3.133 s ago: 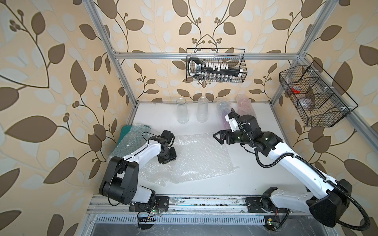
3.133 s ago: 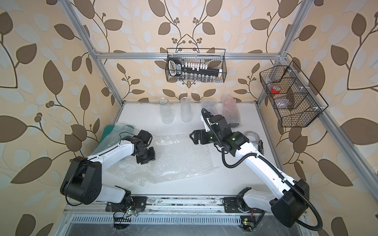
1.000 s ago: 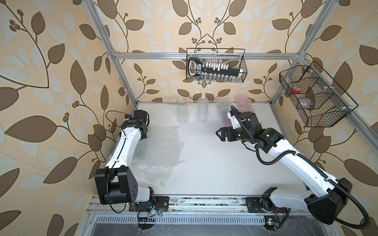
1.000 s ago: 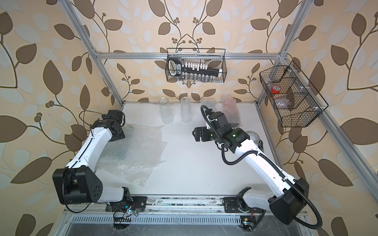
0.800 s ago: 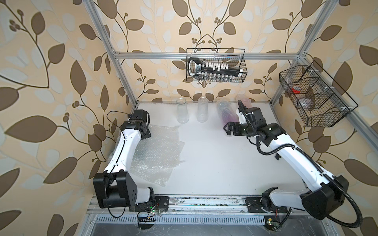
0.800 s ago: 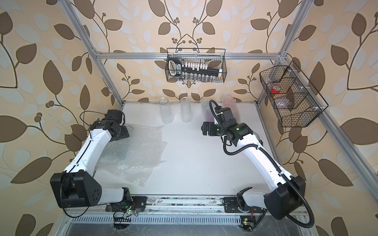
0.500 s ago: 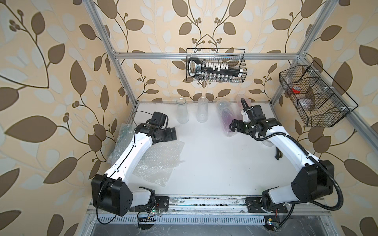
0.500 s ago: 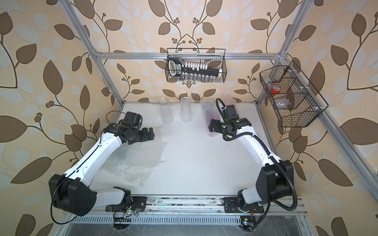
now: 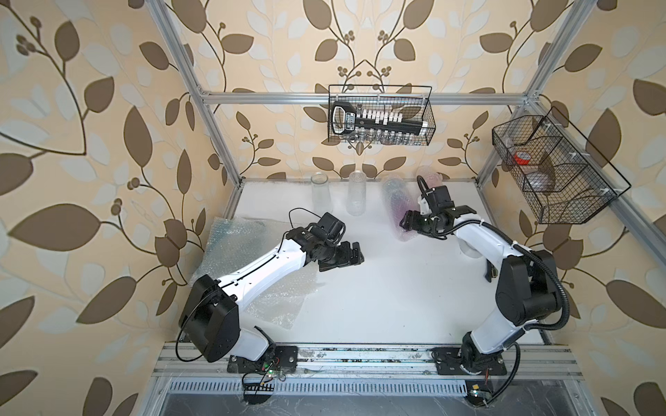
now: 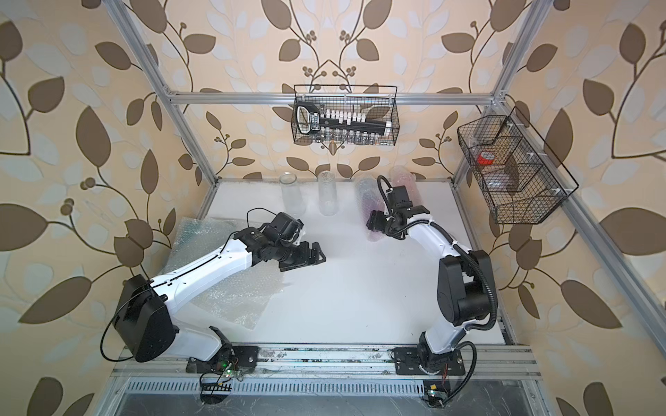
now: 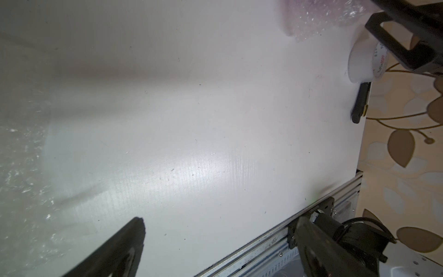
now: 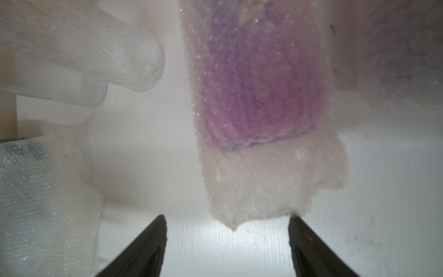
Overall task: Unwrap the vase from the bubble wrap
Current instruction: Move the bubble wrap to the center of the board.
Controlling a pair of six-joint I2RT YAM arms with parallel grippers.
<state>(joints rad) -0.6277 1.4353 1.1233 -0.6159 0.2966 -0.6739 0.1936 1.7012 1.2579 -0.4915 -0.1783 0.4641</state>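
Note:
A purple vase (image 12: 259,96) lies at the back of the table, still rolled in bubble wrap (image 9: 394,201). The wrap's loose end (image 12: 263,191) reaches toward my right gripper (image 12: 227,230), which is open; the ragged edge touches one fingertip (image 12: 294,223) but is not clamped. In both top views the right gripper (image 9: 403,225) (image 10: 371,219) sits at the near end of that roll. My left gripper (image 9: 351,252) (image 10: 315,255) (image 11: 223,227) hangs open over bare white table, holding nothing. Loose bubble wrap sheets (image 9: 245,248) (image 11: 21,167) lie flat at the left.
Two clear glass vases (image 9: 320,194) (image 9: 356,198) stand at the back. A second wrapped roll (image 9: 429,176) lies behind the right wrist. A tape roll (image 11: 362,62) and a black tool (image 11: 359,103) sit by the right edge. Wire baskets (image 9: 378,115) (image 9: 555,169) hang on the walls.
My left arm swung from the left side, off the flat sheets, to the table's middle. My right arm moved back to the wrapped vase and its jaws narrowed a little.

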